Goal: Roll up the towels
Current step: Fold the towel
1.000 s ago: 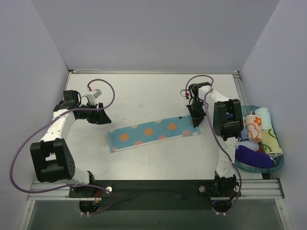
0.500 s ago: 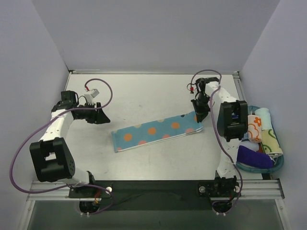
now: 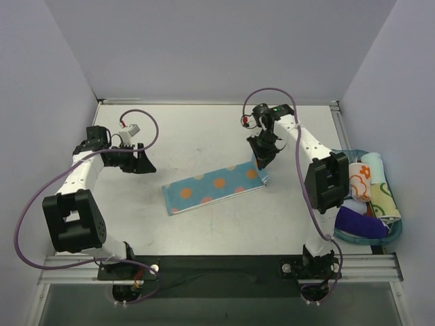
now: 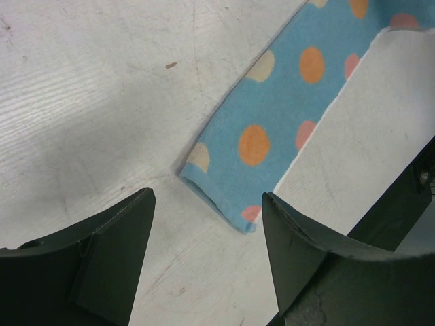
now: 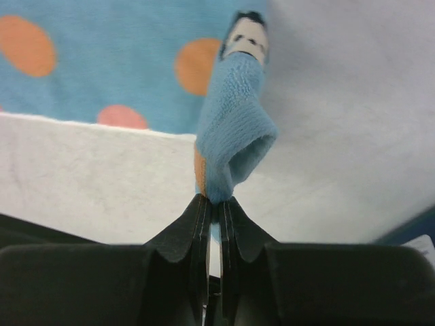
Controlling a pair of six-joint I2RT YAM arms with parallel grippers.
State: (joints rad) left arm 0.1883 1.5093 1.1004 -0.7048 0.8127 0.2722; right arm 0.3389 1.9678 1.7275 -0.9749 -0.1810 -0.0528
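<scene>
A white table [image 3: 197,129] is seen under both arms. The light blue dotted towel [image 3: 211,191] is laid out on it as a long folded strip between the two grippers. Its right end is pinched by the right gripper [image 3: 262,161]. In the right wrist view the jaws of the right gripper [image 5: 213,200] are pressed almost together on a raised fold of the blue towel [image 5: 234,129], while the rest of the cloth is spread flat beyond the fingertips.

A teal basket [image 3: 396,229] is set well to the right of that gripper. A rolled white towel with orange prints [image 3: 358,180] and a purple cloth [image 3: 360,221] are held in it.

The left gripper [image 3: 145,165] is held wide apart and empty. In its wrist view, the towel's left end [image 4: 272,122] is seen just ahead of the left gripper [image 4: 207,200], untouched by either finger.
</scene>
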